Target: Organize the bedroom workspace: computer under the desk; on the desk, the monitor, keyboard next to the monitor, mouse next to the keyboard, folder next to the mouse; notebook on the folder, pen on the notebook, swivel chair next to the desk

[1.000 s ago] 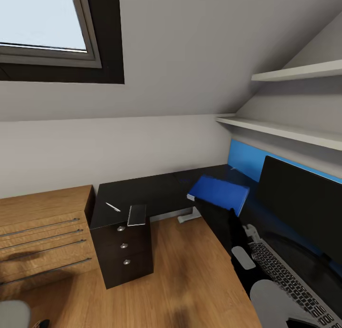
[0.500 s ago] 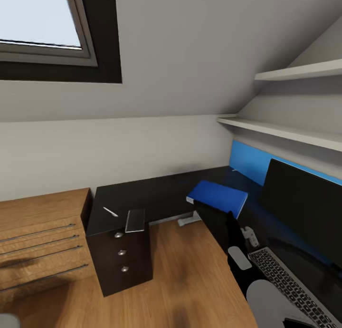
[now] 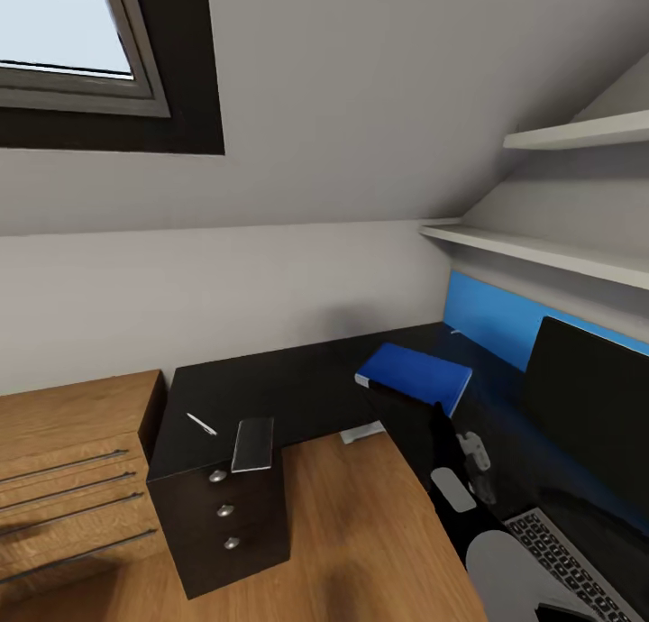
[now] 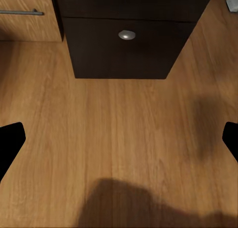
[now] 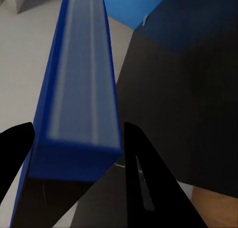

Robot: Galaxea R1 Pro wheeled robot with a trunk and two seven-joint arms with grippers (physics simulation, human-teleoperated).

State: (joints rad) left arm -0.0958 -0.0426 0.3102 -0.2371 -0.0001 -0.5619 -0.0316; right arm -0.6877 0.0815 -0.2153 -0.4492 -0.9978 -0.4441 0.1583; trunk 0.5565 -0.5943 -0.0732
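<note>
The bright blue folder (image 3: 415, 376) hangs over the inner corner of the black desk (image 3: 297, 379), and my right gripper (image 5: 74, 131) is shut on its edge (image 5: 82, 89). The black right arm (image 3: 439, 437) rises to it from below. On the right stand the black monitor (image 3: 590, 406) and, in front of it, the keyboard (image 3: 577, 563). A thin white pen (image 3: 200, 424) and a grey notebook (image 3: 253, 443) lie on the desk's left end above the drawers. My left gripper (image 4: 119, 139) is open over the wooden floor, facing a black drawer with a silver knob (image 4: 127, 34).
A light wooden drawer unit (image 3: 72, 478) stands left of the desk's black drawers (image 3: 225, 514). Two white shelves (image 3: 541, 252) hang above the blue back panel (image 3: 491, 320). A sloped ceiling with a window (image 3: 63, 54) lies overhead. Wooden floor (image 3: 351, 532) fills the desk's inner angle.
The head view has shifted, so the drawers sit lower left and the monitor farther right. The folder stays in my right gripper over the desk corner.
</note>
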